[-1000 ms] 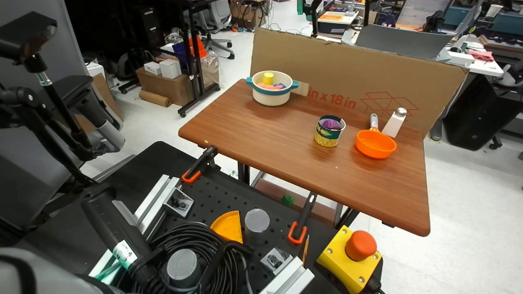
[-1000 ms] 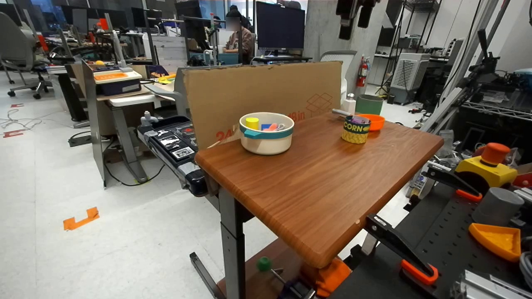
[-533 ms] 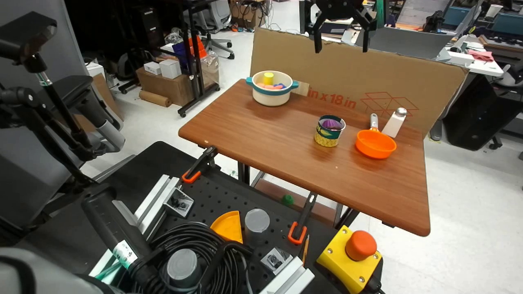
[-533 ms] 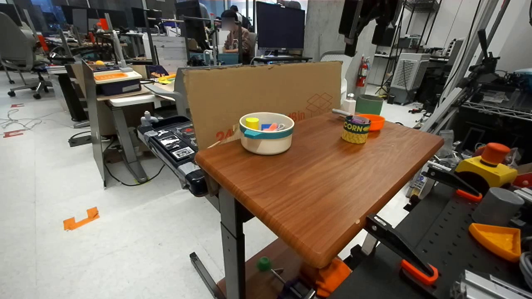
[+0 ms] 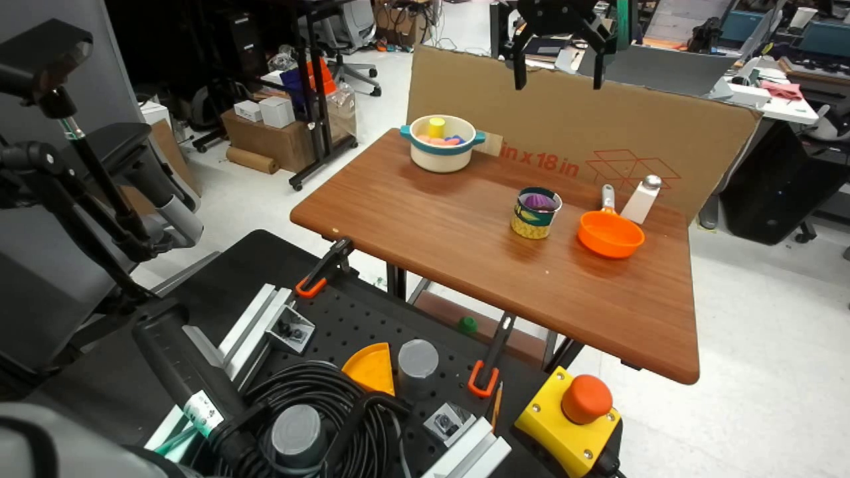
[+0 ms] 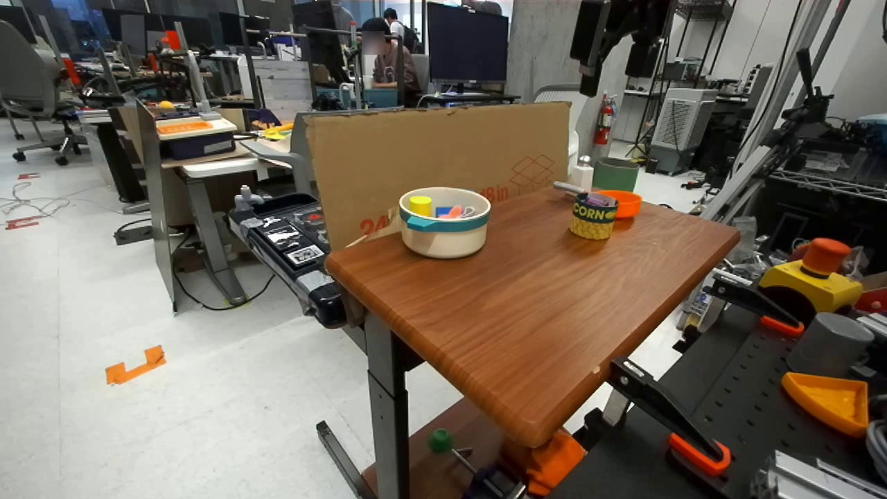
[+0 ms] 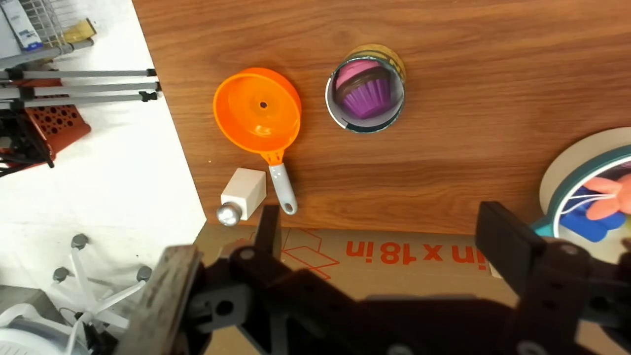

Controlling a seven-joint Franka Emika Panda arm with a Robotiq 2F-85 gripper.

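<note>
My gripper (image 5: 559, 85) hangs high over the table (image 5: 425, 219), jaws spread wide apart, well above everything on it. Below me the can (image 6: 591, 229) stands upright with a cupcake (image 7: 366, 93) inside. Near it lies the pan (image 7: 246, 113), its handle (image 7: 282, 187) toward the cardboard (image 5: 531, 119); the shaker (image 7: 249, 188) stands just beside that handle. By the table's opposite end is the pot (image 6: 443, 242), a yellow cylinder (image 6: 420, 205) among the small pieces (image 7: 604, 197) in it. The cardboard rises along the far edge, and well beyond, in an exterior view, a person (image 6: 396, 71) sits.
</note>
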